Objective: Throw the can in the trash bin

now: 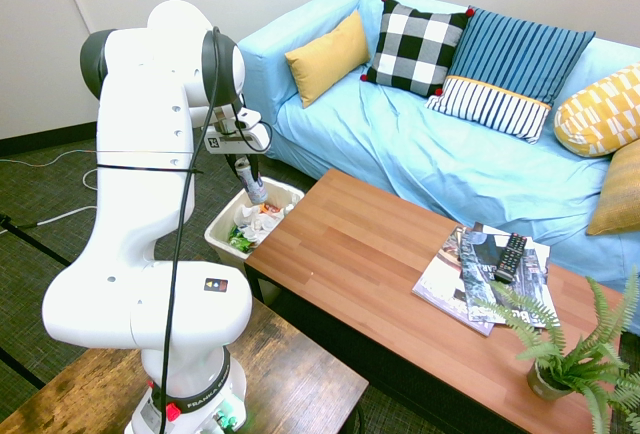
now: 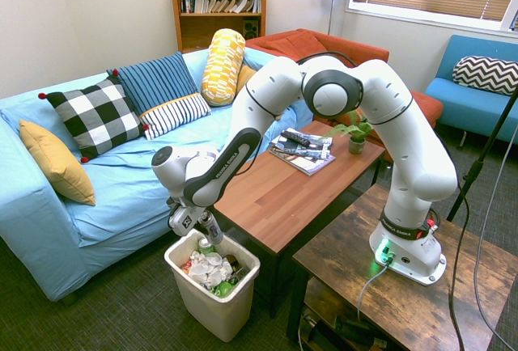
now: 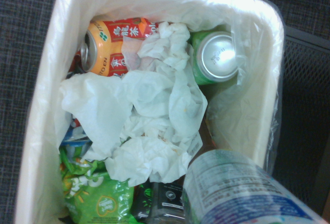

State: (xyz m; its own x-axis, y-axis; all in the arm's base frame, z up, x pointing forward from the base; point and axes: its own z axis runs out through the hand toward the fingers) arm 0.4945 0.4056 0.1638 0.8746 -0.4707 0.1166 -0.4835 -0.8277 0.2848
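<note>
In the first exterior view the gripper (image 1: 252,182) points steeply down, its jaws clamped on the can (image 1: 256,192) just above the open trash bin (image 1: 224,230), which stands beside the wooden counter (image 1: 360,254). The second exterior view shows the can (image 2: 208,232) at the bin's (image 2: 218,310) mouth, over crumpled paper (image 2: 208,268). In the wrist view the can (image 3: 242,193) hangs above paper (image 3: 149,126), an orange can (image 3: 111,46) and a green can (image 3: 216,58).

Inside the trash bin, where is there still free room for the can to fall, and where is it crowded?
In the trash bin, the barest pocket lies along the wall beside the green can, past the crumpled paper. The middle is filled with paper; the orange can and green wrappers crowd the opposite side.
</note>
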